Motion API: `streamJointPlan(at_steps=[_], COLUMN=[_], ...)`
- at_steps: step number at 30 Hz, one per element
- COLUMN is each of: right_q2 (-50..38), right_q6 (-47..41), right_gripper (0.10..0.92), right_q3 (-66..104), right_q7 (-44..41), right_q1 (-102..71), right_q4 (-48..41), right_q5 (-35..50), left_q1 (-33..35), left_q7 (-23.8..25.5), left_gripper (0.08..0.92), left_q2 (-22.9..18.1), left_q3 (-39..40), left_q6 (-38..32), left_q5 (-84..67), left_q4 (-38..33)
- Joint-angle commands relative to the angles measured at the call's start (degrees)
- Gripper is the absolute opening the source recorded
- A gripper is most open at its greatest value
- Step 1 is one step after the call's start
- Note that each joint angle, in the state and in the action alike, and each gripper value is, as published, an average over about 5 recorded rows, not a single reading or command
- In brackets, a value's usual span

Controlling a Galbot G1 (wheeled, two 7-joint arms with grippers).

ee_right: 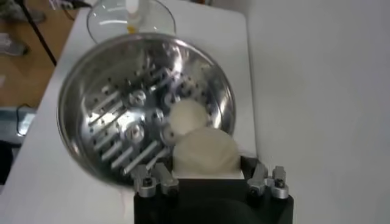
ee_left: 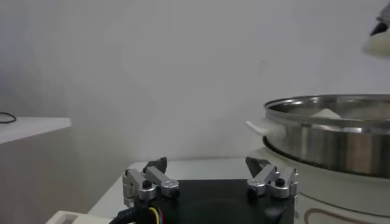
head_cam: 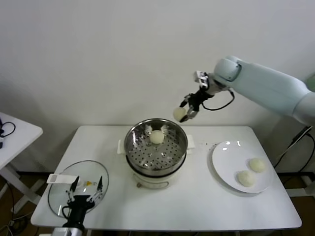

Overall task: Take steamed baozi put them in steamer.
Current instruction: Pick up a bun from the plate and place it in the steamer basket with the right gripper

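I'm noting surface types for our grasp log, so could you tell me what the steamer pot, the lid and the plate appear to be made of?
Steamer: seemingly polished stainless steel, mirror-like reflections, perforated tray, on a cream base that looks plastic.
Lid: likely clear glass, the table shows through it.
Plate: glossy white, probably ceramic, with light glints on its rim.

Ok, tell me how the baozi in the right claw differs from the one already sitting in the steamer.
The held baozi hangs in the air, pinched by the right claw above the rear rim of the steamer; the baozi in the steamer rests on the perforated tray. The held one is gripped on its sides, the other is touched by nothing. Both are round, smooth and cream-white, similar in size.
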Motion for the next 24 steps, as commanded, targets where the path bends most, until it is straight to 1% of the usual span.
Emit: streamJointPlan(at_steps=[1, 11, 24], right_q2=[10.5, 14.7, 17.3], right_q6=[-2.4, -2.1, -0.7], right_gripper=[0.712, 0.714, 0.722], right_q3=[-1.7, -1.7, -2.0], right_q7=[2.7, 2.7, 1.6], right_q1=[-2.5, -7.3, -9.6], right_q4=[1.4, -1.8, -6.7], right_q5=[5.4, 3.2, -0.3], left_q1=[1.0, 1.4, 0.7], left_q7=[-0.3, -0.3, -0.5], left_gripper=[0.823, 0.823, 0.823], left_q2=[0.1, 0.3, 0.6], left_q3=[0.0, -0.2, -0.2], left_q6=[0.3, 0.6, 1.3], left_q5=[0.1, 0.1, -0.1], left_q4=[-1.1, -1.1, -0.3])
